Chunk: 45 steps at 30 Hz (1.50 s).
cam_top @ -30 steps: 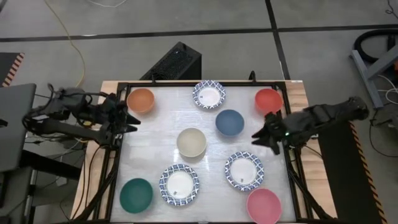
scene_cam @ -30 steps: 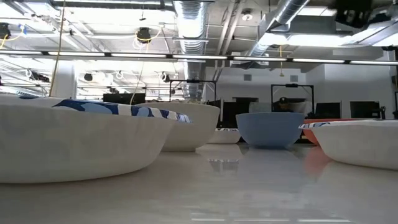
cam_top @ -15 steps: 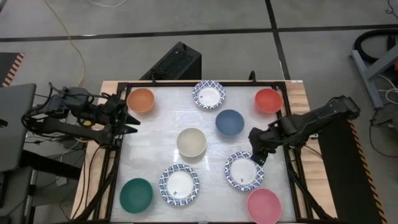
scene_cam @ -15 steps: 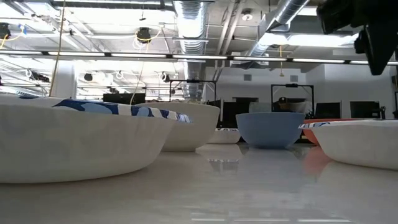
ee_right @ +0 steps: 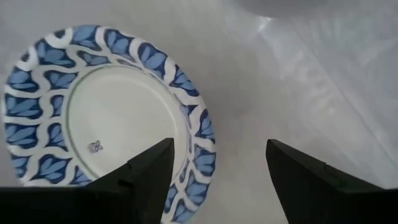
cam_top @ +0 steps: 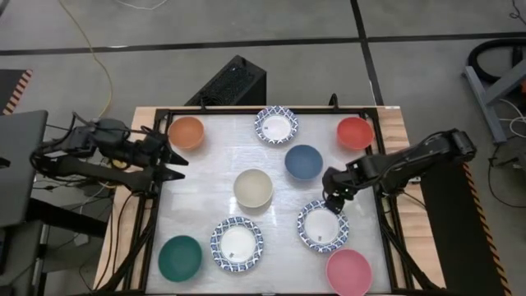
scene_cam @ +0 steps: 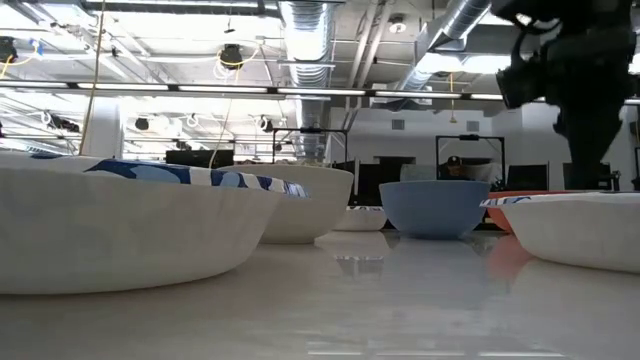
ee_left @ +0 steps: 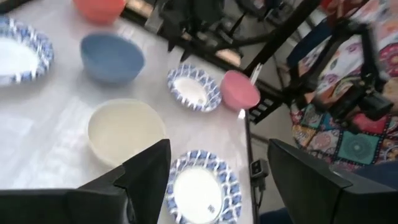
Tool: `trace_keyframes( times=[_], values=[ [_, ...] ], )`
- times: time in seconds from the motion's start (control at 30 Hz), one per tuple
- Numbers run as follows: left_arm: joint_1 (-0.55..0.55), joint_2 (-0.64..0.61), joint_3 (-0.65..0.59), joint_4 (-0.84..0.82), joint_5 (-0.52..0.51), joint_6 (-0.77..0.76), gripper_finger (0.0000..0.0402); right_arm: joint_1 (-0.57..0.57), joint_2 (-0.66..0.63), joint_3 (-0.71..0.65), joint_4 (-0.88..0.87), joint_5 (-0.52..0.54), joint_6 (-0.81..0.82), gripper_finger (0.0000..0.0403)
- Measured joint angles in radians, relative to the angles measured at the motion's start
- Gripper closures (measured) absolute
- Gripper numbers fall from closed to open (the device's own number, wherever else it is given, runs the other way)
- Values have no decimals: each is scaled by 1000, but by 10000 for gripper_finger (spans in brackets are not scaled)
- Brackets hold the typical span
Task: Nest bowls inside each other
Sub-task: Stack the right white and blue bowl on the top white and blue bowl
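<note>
Since my right jaws hang spread wide just above the far rim of the patterned bowl on the right side of the desk, the step I judge to be in hand is a pinch on that rim. To do it well, I think one finger should go inside the blue-patterned band and the other outside it, dropping straight down so the shallow bowl is not nudged across the slick surface. In my right wrist view the rim lies between my two dark fingers, which suits that grip; I should close only once the lower finger is below the lip.

My right arm reaches in from the desk's right edge, elbow bent, wrist tipped steeply downward. The blue bowl sits near, behind my jaws, and the pink bowl near the front edge; both need clearance on the lift.

My left jaws are also open, holding nothing, waiting at the desk's left edge just in front of the orange bowl, the arm held high and roughly level. No bowl is nested yet.
</note>
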Motion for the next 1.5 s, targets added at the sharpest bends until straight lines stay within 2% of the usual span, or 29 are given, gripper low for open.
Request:
trace_keyframes(
  times=[0.43, 0.67, 0.73, 0.8, 0.97, 1.0, 1.2, 1.5],
  values=[
    [0, 9, -148, 2, 0, -65, 144, 3, 14, -164, 207, -25, -16, 126],
    [0, 11, -167, 0, -13, -48, 144, 3, 65, -189, 255, -29, -48, 134],
    [0, 11, -167, 0, -37, -46, 144, 3, 82, -189, 255, -42, -46, 158],
    [0, 10, -167, -1, -53, -46, 144, 3, 96, -189, 258, -63, -33, 201],
    [0, 10, -167, -1, -89, -38, 144, 2, 84, -188, 266, -157, -18, 358],
    [0, 10, -167, -1, -96, -34, 144, 2, 78, -188, 272, -172, -15, 378],
    [0, 10, -167, -3, -130, -19, 144, 2, 42, -160, 257, -191, 37, 387],
    [0, 10, -167, -5, -177, -19, 145, -68, -10, 27, 238, -226, 14, 395]
  ],
)
